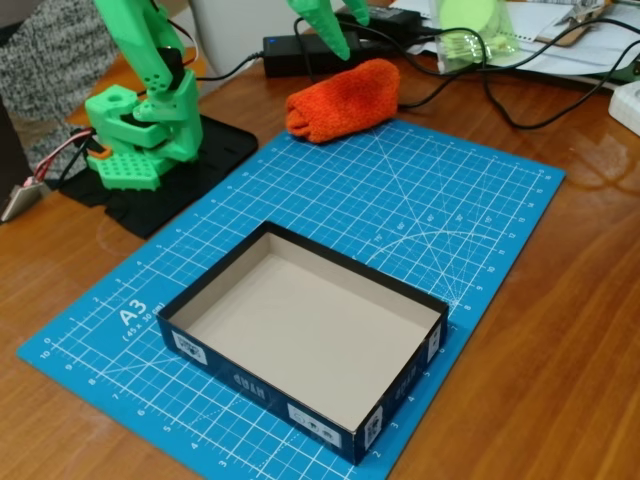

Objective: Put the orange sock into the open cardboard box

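Fixed view, seen from the near side of the counter [560,330]. My green arm [150,100] is standing at the far left on a black base plate [215,150], rising out of the top of the picture. My end effector [333,25] is hanging at the far centre, just above the orange sock [345,100]; two green finger tips are pointing downward with a clear gap between them, so the fingers are standing apart and are gripping nothing. The upper part of the end effector is being cut off by the picture's edge, so how wide the opening is I can only estimate.

The orange sock is lying as a fuzzy roll at the far edge of the blue cutting mat [420,210], partly on the mat and partly on the wooden counter behind it. It is resting well apart from the open cardboard box [200,350].

The open cardboard box is sitting on the near half of the mat, turned at a slight angle to the mat's grid. Its outer walls are dark navy with small white labels; its inside is plain grey-beige and is holding nothing.

Behind the sock, black cables [470,85] and a black power adapter [295,55] are lying along the far edge, with papers [560,40] at the far right.
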